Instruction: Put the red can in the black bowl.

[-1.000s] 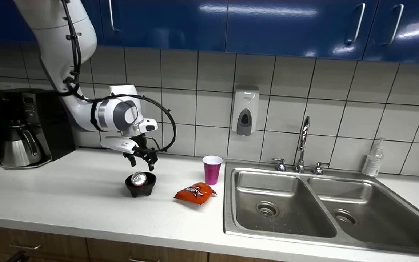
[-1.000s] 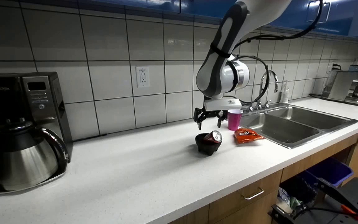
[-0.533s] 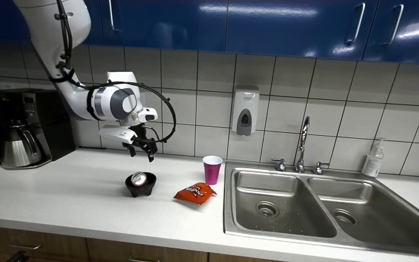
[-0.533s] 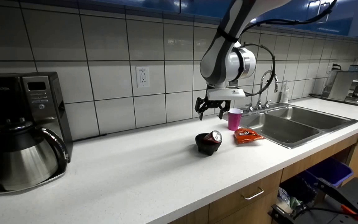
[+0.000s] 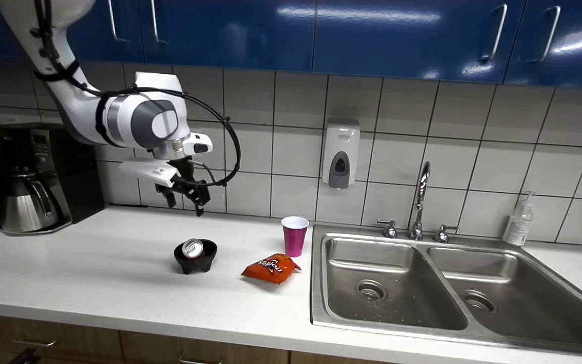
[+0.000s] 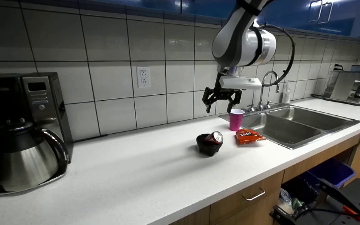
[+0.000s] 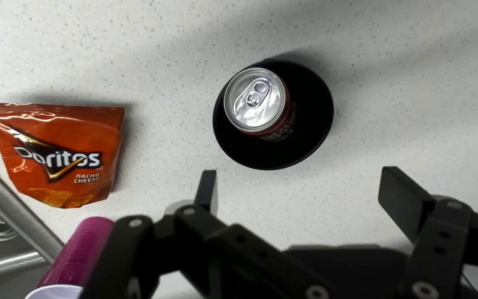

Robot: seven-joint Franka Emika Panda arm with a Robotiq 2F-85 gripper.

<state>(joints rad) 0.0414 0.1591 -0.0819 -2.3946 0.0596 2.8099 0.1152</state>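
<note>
"What lies nearest us in the wrist view?"

"Our black two-fingered gripper [image 7: 299, 187]. We see its fingers spread wide, and pale speckled countertop [image 7: 160, 62] shows between the tips."

"And past the fingers, what do we have?"

"The small red metal drink can [image 7: 255, 99], silvery on top. We find it inside the small round black bowl [image 7: 251, 153], tilted, its top jutting above the rim and its lower end hidden from us. In both exterior views we see the bowl on short feet and the gripper hanging higher, apart from bowl and can."

"A little farther along, beside the bowl?"

"There we spot a glossy orange-red snack bag [image 7: 56, 153], lying with its Doritos lettering up. Just beyond it we make out an upright magenta plastic cup [image 5: 294, 241] with a white inside, near the rim of the stainless-steel double-basin sink [image 5: 445, 283]."

"And farthest from us?"

"In an exterior view, behind the sink, we see a wall of pale rectangular tiles [image 5: 250, 146] bearing a white-and-grey soap dispenser [image 5: 340, 154]."
</note>
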